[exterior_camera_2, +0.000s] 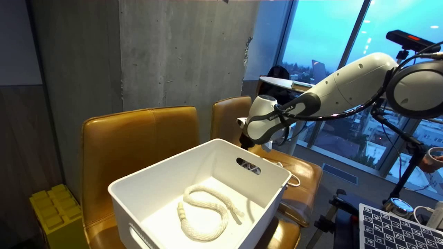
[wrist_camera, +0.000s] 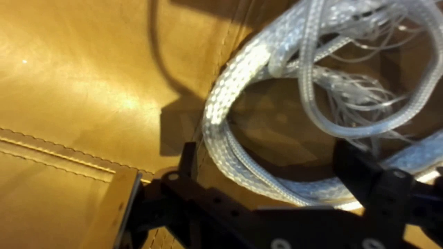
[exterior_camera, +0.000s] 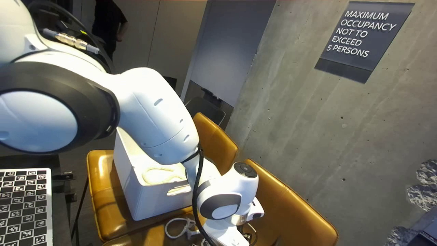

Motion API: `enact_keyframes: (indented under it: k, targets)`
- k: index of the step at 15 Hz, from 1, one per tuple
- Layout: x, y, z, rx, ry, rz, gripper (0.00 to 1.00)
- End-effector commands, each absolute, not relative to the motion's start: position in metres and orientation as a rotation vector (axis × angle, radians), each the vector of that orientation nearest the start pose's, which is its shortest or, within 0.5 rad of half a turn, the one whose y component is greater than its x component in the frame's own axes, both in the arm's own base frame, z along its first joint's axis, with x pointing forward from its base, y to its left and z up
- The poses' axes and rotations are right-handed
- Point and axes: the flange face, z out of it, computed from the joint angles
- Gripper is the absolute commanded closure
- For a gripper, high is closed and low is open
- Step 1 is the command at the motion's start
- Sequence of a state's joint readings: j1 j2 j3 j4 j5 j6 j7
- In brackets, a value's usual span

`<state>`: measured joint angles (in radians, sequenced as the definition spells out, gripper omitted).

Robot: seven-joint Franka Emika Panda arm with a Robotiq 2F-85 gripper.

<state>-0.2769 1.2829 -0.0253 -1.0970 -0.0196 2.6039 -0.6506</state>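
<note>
A whitish braided cord [wrist_camera: 221, 107] with frayed strands lies in loops on a tan leather chair seat [wrist_camera: 86, 86] in the wrist view. My gripper [wrist_camera: 268, 152] is open, its fingers spread on either side of one bend of the cord. The right finger [wrist_camera: 353, 162] overlaps the cord in the picture; whether it touches is unclear. In an exterior view the dark gripper [exterior_camera_2: 246, 141] is partly hidden behind a white bin [exterior_camera_2: 155, 166]. A thick cream rope [exterior_camera_2: 204, 237] lies curled on the bin's floor. Part of the loose cord [exterior_camera_2: 294, 180] shows beyond the bin.
The bin stands on a chair beside the arm, its wall [exterior_camera: 136, 196] close to the forearm. Tan chair backs [exterior_camera: 293, 205] rise behind the gripper, before a concrete wall [exterior_camera: 324, 119]. A checkered board [exterior_camera: 25, 205] lies near the base. A person [exterior_camera: 107, 27] stands behind.
</note>
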Motion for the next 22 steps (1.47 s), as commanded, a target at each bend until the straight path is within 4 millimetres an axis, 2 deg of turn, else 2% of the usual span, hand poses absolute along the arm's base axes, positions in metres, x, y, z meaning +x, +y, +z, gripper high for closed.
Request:
enact_keyframes:
  k: [1, 6, 9, 10, 13, 15, 17, 18, 19, 20, 21, 22]
  targets:
    - [0.719, -0.22, 0.051, -3.227, -0.607, -0.236, 0.0]
    - [0.705, -0.249, 0.062, -3.265, -0.55, -0.187, 0.0]
    - [0.698, -0.26, 0.06, -3.271, -0.535, -0.164, 0.01]
    - [0.696, -0.262, 0.058, -3.269, -0.534, -0.158, 0.13]
    - [0.689, -0.259, 0.044, -3.249, -0.533, -0.134, 0.23]
    - [0.685, -0.255, 0.037, -3.238, -0.533, -0.12, 0.12]
    - [0.688, -0.253, 0.043, -3.231, -0.533, -0.131, 0.0]
    - [0.69, -0.253, 0.047, -3.229, -0.529, -0.14, 0.0]
    - [0.692, -0.253, 0.05, -3.23, -0.525, -0.148, 0.08]
    - [0.694, -0.253, 0.052, -3.23, -0.523, -0.155, 0.25]
    - [0.695, -0.252, 0.054, -3.231, -0.523, -0.16, 0.28]
    - [0.696, -0.252, 0.056, -3.232, -0.521, -0.166, 0.37]
